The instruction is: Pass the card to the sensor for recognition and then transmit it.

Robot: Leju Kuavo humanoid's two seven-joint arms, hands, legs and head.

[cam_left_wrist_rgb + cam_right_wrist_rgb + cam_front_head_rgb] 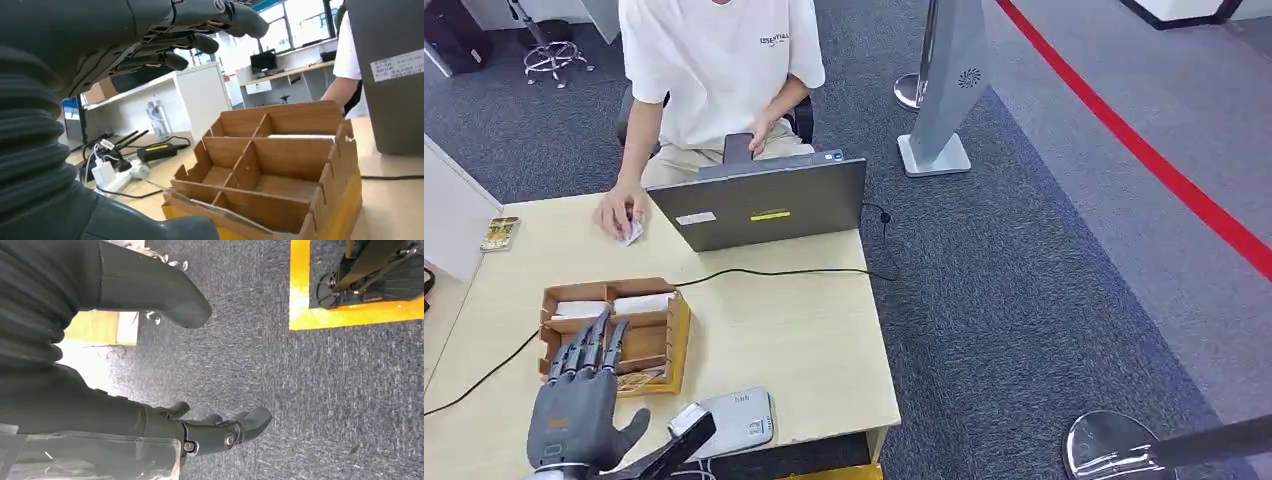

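1. In the head view, your left hand (579, 400) floats flat over the brown box (614, 335) on the table (804, 350). Its fingers are spread and it holds nothing. White cards (642, 303) lie in the box's far pockets. The grey sensor (734, 420) sits near the table's front edge, just beside the hand. A person (714, 70) sits behind the laptop (759, 205) with a card (632, 233) under one hand.
2. In the left wrist view, your fingers (200, 42) hang above the box (280, 165), not touching it.
3. In the right wrist view, your right hand (165, 365) hangs over the carpet (320, 390). Its fingers are apart and it holds nothing.
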